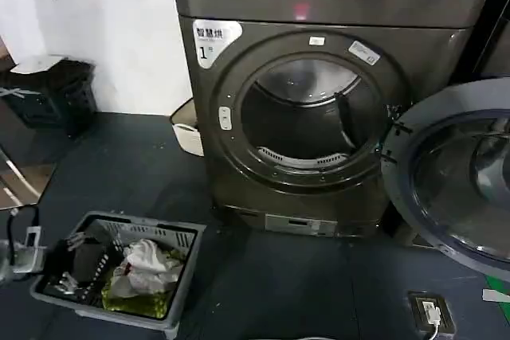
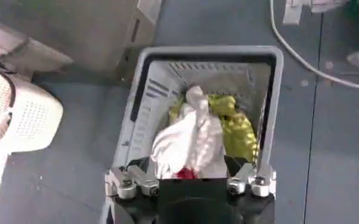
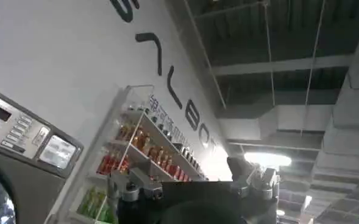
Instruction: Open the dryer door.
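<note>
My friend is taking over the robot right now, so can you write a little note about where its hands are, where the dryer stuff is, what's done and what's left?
Left gripper: open, hanging over the grey laundry basket of white and yellow-green clothes on the floor, holding nothing.
Right gripper: open, empty, raised and pointing up toward the ceiling.
Dryer: the machine with the "1" sticker, drum opening uncovered.
Dryer door: swung wide open on the robot's right side.
Done: the door is open.
Left: nothing for the door.
</note>
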